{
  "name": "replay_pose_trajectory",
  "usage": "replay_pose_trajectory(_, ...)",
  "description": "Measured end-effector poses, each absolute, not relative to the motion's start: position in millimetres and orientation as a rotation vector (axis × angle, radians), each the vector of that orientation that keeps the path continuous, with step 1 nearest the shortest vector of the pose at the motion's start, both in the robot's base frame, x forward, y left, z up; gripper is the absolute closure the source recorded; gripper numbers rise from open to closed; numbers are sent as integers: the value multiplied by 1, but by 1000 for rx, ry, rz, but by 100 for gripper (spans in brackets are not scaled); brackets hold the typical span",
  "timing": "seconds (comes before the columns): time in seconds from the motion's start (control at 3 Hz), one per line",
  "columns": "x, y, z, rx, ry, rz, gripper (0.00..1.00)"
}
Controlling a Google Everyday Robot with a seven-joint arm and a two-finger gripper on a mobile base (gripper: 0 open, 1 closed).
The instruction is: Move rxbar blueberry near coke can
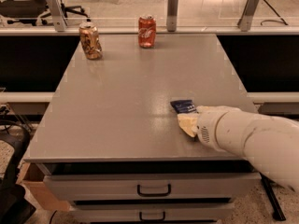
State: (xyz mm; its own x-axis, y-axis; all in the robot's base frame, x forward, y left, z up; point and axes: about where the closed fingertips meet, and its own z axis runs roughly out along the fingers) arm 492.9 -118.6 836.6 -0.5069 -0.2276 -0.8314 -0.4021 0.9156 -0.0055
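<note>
The rxbar blueberry (pixel 183 106), a dark navy wrapper, is held in my gripper, low over the grey table (pixel 131 87) at the front right; its near end is hidden behind my gripper. My gripper (pixel 186 122), cream-tipped at the end of the white arm, sits right at the bar's near end, low over the table. The coke can (pixel 146 31), red with white script, stands upright at the table's far edge, far from the bar.
A gold-brown patterned can (pixel 90 40) stands at the far left of the table. Metal posts (pixel 173 3) and a glass rail run behind the far edge. Drawers (pixel 154 189) lie below the front edge. A cardboard box (pixel 35 188) sits at the lower left.
</note>
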Motion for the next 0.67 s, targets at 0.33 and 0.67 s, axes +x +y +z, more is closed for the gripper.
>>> replay_pose_trajectory(0.33, 517, -134, 876, -486, 2070, 165, 100)
replay_pose_trajectory(0.67, 556, -155, 920, -539, 2013, 76, 100)
